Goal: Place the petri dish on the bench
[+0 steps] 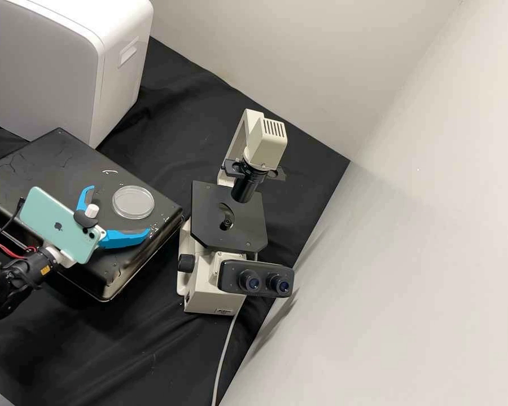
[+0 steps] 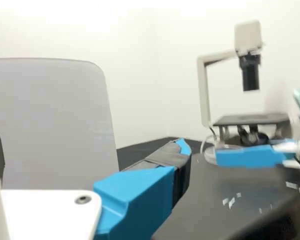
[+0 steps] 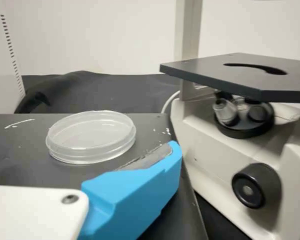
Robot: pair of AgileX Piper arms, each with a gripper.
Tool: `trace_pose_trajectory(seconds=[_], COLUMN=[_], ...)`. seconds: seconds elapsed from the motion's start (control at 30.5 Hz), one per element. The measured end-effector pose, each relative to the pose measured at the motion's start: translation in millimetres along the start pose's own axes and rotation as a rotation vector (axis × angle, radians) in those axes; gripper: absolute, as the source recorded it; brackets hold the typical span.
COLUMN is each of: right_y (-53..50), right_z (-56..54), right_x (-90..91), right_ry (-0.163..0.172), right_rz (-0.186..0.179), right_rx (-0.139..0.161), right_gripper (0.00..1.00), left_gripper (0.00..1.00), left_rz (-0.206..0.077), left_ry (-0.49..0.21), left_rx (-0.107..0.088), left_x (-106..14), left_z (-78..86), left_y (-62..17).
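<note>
Right tool (image 1: 118,210) is hanging wide open over a black case (image 1: 45,163) and is holding nothing. The petri dish (image 1: 133,202) is lying flat on this case, just in front of the spread blue fingers (image 1: 124,237), and one finger is lying just beside its rim. The case is sitting on the tabletop (image 1: 169,129), near the microscope (image 1: 206,276). The left tool (image 2: 87,145) is seeming open also, though I am not sure, and is gripping nothing.

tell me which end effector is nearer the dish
The right end effector: the dish lies right by its open fingers on the black box. The left end effector sits farther off.
</note>
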Motion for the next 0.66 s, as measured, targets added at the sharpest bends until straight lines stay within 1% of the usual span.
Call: trace_pose_trajectory(seconds=[0.03,0.13,0.2,0.26,0.3,0.33,0.46,0.49,0.52,0.56,0.66], right_y=[-0.4,0.9,3.1,4.6,5.6,5.9,6.4,6.8,7.1,8.0,9.5], right_z=[-0.6,-3.6,-8.1,-13.3,-15.8,-17.7,-20.6,-20.8,-21.1,-21.9,-23.3], right_x=[-5.1,-16.8,-21.3,-24.2,-25.6,-26.6,-28.5,-28.6,-28.8,-29.3,-30.2], right_ry=[-0.003,-0.004,0.016,0.036,0.037,0.039,0.038,0.040,0.043,0.050,0.061], right_rz=[0.003,0.015,0.031,0.050,0.069,0.079,0.099,0.101,0.102,0.106,0.112], right_rx=[-0.010,-0.023,-0.024,-0.017,-0.009,0.003,0.033,0.045,0.062,0.089,0.134], right_gripper=[1.00,1.00,1.00,1.00,1.00,1.00,1.00,1.00,1.00,1.00,1.00], left_gripper=[1.00,1.00,1.00,1.00,1.00,1.00,1.00,1.00,1.00,1.00,1.00], left_rz=[0.002,0.004,0.004,0.004,0.004,0.004,0.004,0.004,0.004,0.004,0.004], left_ry=[0.002,0.004,0.004,0.004,0.004,0.004,0.004,0.004,0.004,0.004,0.004], left_rx=[-0.008,-0.019,-0.020,-0.020,-0.020,-0.020,-0.023,-0.023,-0.023,-0.023,-0.023], left_x=[-0.1,-0.2,-0.2,-0.2,-0.2,-0.2,-0.2,-0.2,-0.2,-0.2,-0.2], left_z=[-0.4,-0.5,-0.5,-0.5,-0.5,-0.5,-0.5,-0.5,-0.5,-0.5,-0.5], left_y=[0.3,0.8,0.8,0.8,0.8,0.8,0.8,0.8,0.8,0.8,0.8])
